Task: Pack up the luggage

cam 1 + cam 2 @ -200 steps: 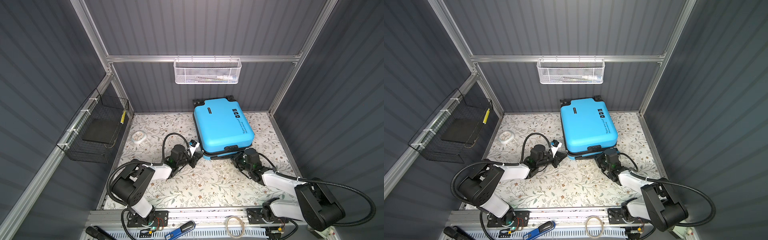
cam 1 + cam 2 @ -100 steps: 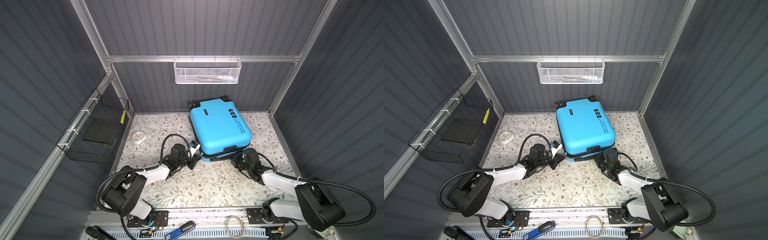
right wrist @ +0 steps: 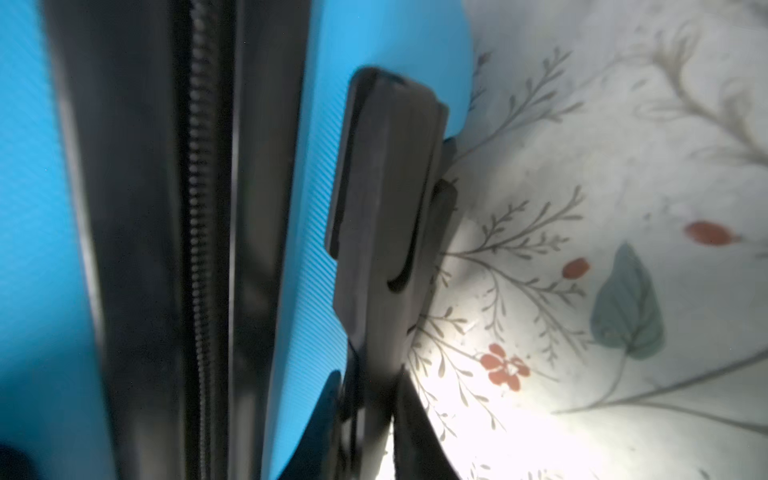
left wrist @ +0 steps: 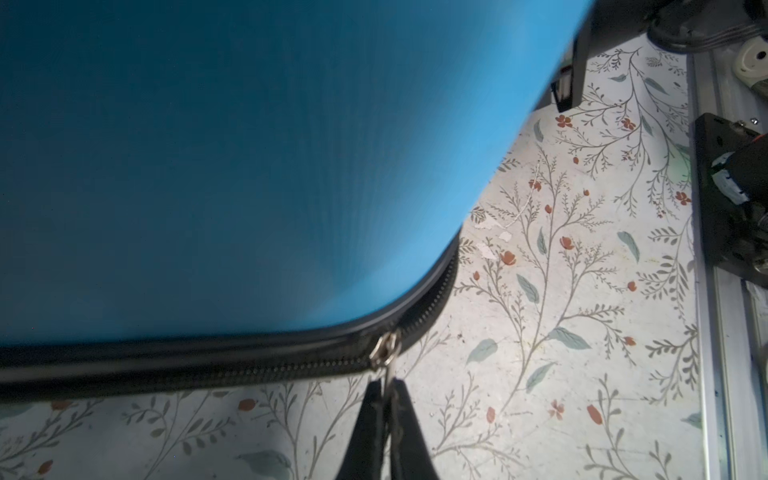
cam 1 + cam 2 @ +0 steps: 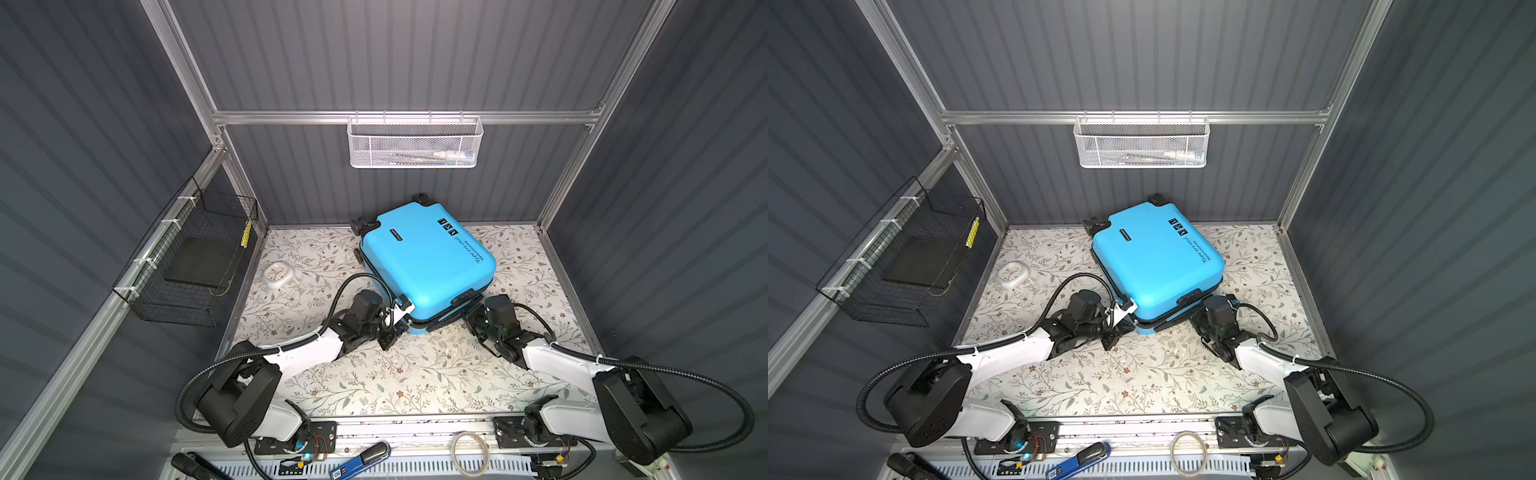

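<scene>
Rotation of small bright-blue hard-shell suitcase (image 5: 424,257) just happened; my left gripper (image 4: 385,388) stayed pinched shut on silver zipper pull (image 4: 384,353), right gripper (image 3: 370,399) clamped black handle (image 3: 386,208); zipper reached corner.

Both top views: stereo head set high over the aluminium front rail (image 5: 415,428), facing down and toward the grey ribbed back wall (image 5: 395,62), far enough back to take in the whole cell. They share nearly everything, including the bright blue hard-shell suitcase (image 5: 428,257) and flowered table mat (image 5: 415,374), with a small sideways offset.

Left wrist view: close and low, looking past the left gripper (image 4: 385,384) along the mat at the silver zipper pull (image 4: 384,349) on the suitcase's corner.

Right wrist view: closer still, partly blurred, looking past the right gripper (image 3: 370,395) at the suitcase's black plastic handle (image 3: 386,187).
</scene>
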`<state>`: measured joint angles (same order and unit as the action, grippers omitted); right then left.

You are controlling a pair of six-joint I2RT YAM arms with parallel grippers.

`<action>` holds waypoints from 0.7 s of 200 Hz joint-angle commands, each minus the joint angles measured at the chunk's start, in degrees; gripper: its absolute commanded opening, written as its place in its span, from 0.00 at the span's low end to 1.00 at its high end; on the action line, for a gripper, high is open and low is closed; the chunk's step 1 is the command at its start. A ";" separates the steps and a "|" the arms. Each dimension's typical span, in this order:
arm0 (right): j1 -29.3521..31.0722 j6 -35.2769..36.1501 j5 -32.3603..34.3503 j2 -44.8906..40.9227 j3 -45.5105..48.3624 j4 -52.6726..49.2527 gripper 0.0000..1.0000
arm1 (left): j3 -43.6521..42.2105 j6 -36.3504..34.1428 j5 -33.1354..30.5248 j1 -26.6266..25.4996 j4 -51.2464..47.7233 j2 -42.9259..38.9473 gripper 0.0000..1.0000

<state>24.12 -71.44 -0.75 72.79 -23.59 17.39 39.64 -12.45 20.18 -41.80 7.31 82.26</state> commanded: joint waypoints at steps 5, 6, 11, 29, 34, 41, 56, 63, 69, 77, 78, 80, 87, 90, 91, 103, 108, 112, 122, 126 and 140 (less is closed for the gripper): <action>3.42 5.02 -3.39 -0.01 -1.10 -0.60 0.00 | 3.03 -2.17 0.90 -1.70 3.64 1.98 0.00; 3.45 5.01 -3.38 0.03 -1.10 -0.64 0.00 | 3.01 -2.16 0.81 -1.70 3.66 1.96 0.00; 3.41 5.05 -3.46 -0.06 -1.06 -0.75 0.00 | 3.14 -2.08 0.20 -1.69 3.67 2.01 0.00; 3.40 5.03 -3.36 -0.69 -0.81 -1.32 0.00 | 2.69 -1.24 -3.18 -1.70 4.12 1.58 0.00; 3.34 5.01 -3.45 -0.87 -0.91 -1.61 0.00 | 2.30 -1.15 -3.85 -1.70 4.47 1.33 0.00; 3.20 5.10 -3.56 -1.21 -0.88 -2.12 0.00 | 1.75 -0.79 -5.07 -1.65 5.08 0.92 0.00; 2.80 5.17 -4.44 -1.86 -0.69 -2.89 0.18 | 0.00 0.47 -8.08 -1.53 6.79 -0.40 0.00; 2.45 5.33 -4.98 -2.31 -0.54 -3.23 0.28 | -1.11 1.10 -8.85 -1.19 7.95 -1.18 0.00; 2.05 5.42 -5.45 -2.80 -0.28 -3.44 0.35 | -2.13 1.70 -9.46 -0.92 9.03 -1.99 0.00; 1.53 5.59 -5.89 -3.68 0.03 -4.08 0.43 | -3.39 2.83 -10.12 -0.36 10.41 -2.98 0.00; 1.49 5.60 -5.95 -3.78 0.08 -4.18 0.43 | -3.59 2.93 -10.19 -0.33 10.56 -3.07 0.00; 1.33 5.61 -6.15 -3.99 0.12 -4.48 0.45 | -3.86 3.19 -10.26 -0.13 10.82 -3.31 0.00; 0.68 5.83 -6.57 -5.01 0.37 -5.38 0.49 | -4.66 3.95 -10.49 0.50 11.35 -4.00 0.00; 0.55 5.93 -6.80 -5.40 0.51 -5.83 0.51 | -4.90 4.27 -10.82 0.69 11.52 -4.32 0.00; 0.39 5.99 -6.84 -5.61 0.54 -5.94 0.51 | -5.00 4.40 -10.98 0.81 11.55 -4.40 0.00; -0.65 6.30 -7.60 -7.47 1.15 -7.62 0.55 | -6.14 5.02 -12.05 1.41 11.99 -5.53 0.00; -1.19 6.44 -7.95 -8.14 1.34 -8.48 0.56 | -6.60 5.19 -12.34 1.62 12.34 -5.89 0.00; -1.61 6.66 -8.17 -8.27 1.44 -9.28 0.57 | -6.95 5.30 -12.59 1.76 12.45 -6.17 0.00; -2.87 7.41 -9.16 -10.70 1.70 -11.19 0.58 | -7.66 5.59 -13.01 2.22 12.64 -6.79 0.00; -3.37 7.74 -9.41 -11.29 1.92 -11.96 0.59 | -7.92 5.66 -13.10 2.40 12.72 -6.99 0.00; -6.28 8.72 -10.43 -13.47 3.05 -14.37 0.61 | -8.76 5.94 -13.61 2.94 12.73 -7.82 0.00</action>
<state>21.37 -65.39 -8.23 62.54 -22.50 9.54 32.27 -8.29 11.66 -40.47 16.60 76.66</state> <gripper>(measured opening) 0.599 0.062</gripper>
